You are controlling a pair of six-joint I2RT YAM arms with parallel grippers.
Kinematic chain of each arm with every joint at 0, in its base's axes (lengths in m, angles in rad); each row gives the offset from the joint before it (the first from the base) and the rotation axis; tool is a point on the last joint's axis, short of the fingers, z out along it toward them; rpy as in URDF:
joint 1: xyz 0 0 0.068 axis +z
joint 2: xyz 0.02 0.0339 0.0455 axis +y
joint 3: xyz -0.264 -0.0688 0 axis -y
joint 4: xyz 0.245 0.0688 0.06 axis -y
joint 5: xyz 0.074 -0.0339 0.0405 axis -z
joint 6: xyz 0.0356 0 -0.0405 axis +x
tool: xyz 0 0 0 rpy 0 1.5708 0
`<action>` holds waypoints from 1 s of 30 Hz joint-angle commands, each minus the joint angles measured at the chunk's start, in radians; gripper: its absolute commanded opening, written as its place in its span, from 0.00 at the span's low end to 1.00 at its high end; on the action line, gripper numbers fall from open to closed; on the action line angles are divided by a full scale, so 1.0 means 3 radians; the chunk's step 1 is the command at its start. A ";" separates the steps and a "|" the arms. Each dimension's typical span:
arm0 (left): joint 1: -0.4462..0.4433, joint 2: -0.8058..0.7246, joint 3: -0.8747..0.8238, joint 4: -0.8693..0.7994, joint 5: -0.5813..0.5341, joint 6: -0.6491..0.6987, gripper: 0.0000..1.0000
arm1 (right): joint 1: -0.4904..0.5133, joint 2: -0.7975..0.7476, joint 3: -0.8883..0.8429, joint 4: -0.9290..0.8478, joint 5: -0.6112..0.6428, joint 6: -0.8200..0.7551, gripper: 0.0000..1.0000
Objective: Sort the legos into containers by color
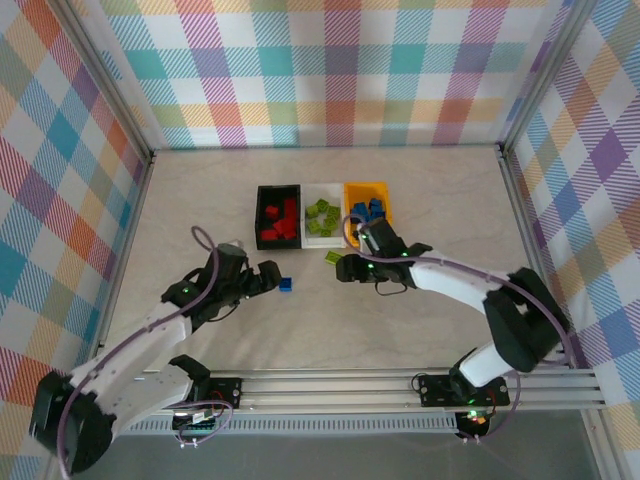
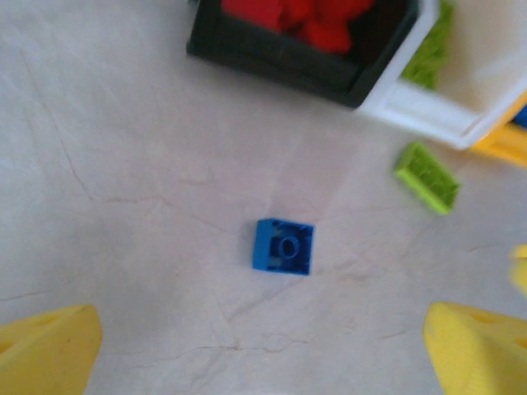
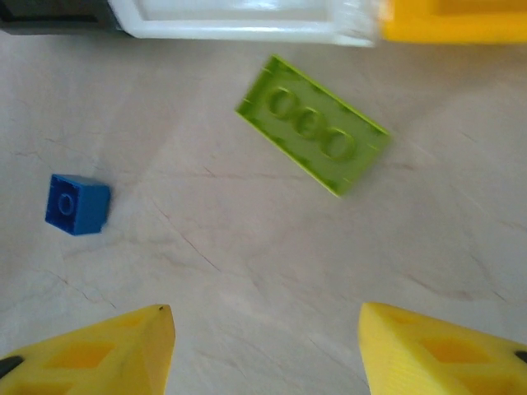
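Note:
Two loose legos lie on the table: a small blue brick (image 1: 286,286) (image 2: 283,246) (image 3: 76,204) and a lime green flat brick (image 1: 331,259) (image 2: 426,176) (image 3: 313,125). My left gripper (image 1: 266,277) (image 2: 263,355) is open, its yellow fingers (image 2: 48,350) wide apart, and the blue brick lies just ahead of the gap. My right gripper (image 1: 349,268) (image 3: 268,350) is open with nothing between its fingers (image 3: 436,354), the green brick a little ahead. The black bin (image 1: 263,200) holds red legos, the white bin (image 1: 308,212) green ones, the orange-yellow bin (image 1: 354,190) blue ones.
The three bins stand side by side behind both loose bricks, their near walls close to the green brick: black bin (image 2: 272,58), white bin (image 2: 428,111) (image 3: 239,30), orange-yellow bin (image 2: 504,145) (image 3: 453,26). Plaid walls and a metal frame enclose the table.

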 commanded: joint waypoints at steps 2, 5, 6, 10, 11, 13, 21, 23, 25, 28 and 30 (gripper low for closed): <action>0.0014 -0.0336 0.0004 -0.0328 -0.0239 -0.0111 1.00 | 0.0261 0.0479 0.0551 0.0027 -0.0017 -0.0178 0.62; 0.0029 -0.0496 -0.0001 -0.0472 -0.0311 -0.0136 1.00 | 0.0403 0.0838 0.0948 -0.0073 0.0083 -0.0220 0.62; 0.0039 -0.0548 0.0004 -0.0509 -0.0328 -0.0133 1.00 | 0.0451 0.0951 0.1085 -0.0109 0.0123 -0.0237 0.62; 0.0088 -0.0693 0.0051 -0.0630 -0.0350 -0.0104 1.00 | 0.0619 0.1343 0.1573 -0.0271 0.0289 -0.0311 0.62; 0.0095 -0.0711 0.0063 -0.0650 -0.0348 -0.0091 1.00 | 0.0650 0.1411 0.1642 -0.0285 0.0311 -0.0319 0.62; 0.0120 -0.0718 0.0092 -0.0683 -0.0342 -0.0068 1.00 | 0.0713 0.1548 0.1805 -0.0334 0.0348 -0.0328 0.63; 0.0196 -0.0715 0.0100 -0.0693 -0.0297 -0.0025 1.00 | 0.0950 0.1881 0.2032 -0.0557 0.0615 -0.0356 0.65; 0.0213 -0.0714 0.0092 -0.0685 -0.0297 -0.0020 1.00 | 0.0990 0.1902 0.2019 -0.0567 0.0646 -0.0360 0.64; 0.0234 -0.0712 0.0081 -0.0673 -0.0279 -0.0019 1.00 | 0.1038 0.1905 0.2011 -0.0595 0.0722 -0.0389 0.62; 0.0264 -0.0705 0.0058 -0.0650 -0.0259 -0.0020 1.00 | 0.1095 0.1903 0.2007 -0.0645 0.0801 -0.0414 0.55; 0.0282 -0.0693 0.0050 -0.0638 -0.0227 -0.0025 1.00 | 0.1108 0.1871 0.1969 -0.0640 0.0839 -0.0414 0.49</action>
